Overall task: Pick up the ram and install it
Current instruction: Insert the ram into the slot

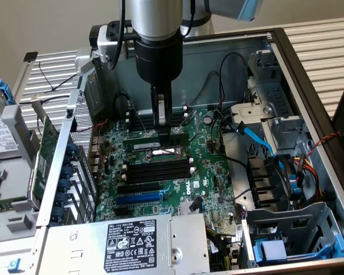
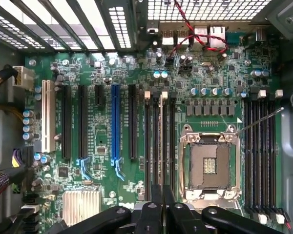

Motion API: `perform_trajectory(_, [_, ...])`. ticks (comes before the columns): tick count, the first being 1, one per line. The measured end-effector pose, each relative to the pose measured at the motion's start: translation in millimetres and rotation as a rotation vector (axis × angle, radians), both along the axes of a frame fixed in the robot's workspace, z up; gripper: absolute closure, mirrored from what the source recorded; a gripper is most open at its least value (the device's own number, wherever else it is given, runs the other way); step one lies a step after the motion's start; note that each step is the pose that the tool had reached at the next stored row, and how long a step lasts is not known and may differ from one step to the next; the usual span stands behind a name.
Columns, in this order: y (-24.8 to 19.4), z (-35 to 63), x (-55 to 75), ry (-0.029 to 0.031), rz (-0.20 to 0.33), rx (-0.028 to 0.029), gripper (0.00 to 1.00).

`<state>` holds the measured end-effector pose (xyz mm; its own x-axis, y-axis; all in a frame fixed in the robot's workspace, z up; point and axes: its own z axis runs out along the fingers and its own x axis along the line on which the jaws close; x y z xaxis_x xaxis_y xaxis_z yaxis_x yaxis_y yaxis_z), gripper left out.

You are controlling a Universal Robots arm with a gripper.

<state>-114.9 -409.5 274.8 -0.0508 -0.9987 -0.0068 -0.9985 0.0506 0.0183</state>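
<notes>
The ram (image 2: 161, 141) shows edge-on in the wrist view as a thin pale strip between my gripper's (image 2: 160, 195) black fingers, which are shut on it. It lies in line with the black memory slots (image 2: 154, 146) beside the open CPU socket (image 2: 210, 161). In the exterior view my gripper (image 1: 162, 127) hangs inside the open computer case with the ram (image 1: 179, 138) at its tips, a green stick with black chips above the motherboard (image 1: 206, 172). I cannot tell whether the stick touches a slot.
A second bank of memory slots (image 2: 260, 146) lies past the socket. Expansion slots, one of them blue (image 2: 115, 122), and a heatsink (image 2: 80, 204) are nearby. A power supply (image 1: 143, 243), a blue cable (image 1: 255, 134) and drive cages (image 1: 286, 229) crowd the case. A green expansion card (image 1: 46, 152) stands outside it.
</notes>
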Motion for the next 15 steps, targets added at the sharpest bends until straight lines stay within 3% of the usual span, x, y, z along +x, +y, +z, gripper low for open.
perform_trajectory(15, [-2.3, -11.9, -1.7, 0.0000, 0.000, 0.0000, 0.87])
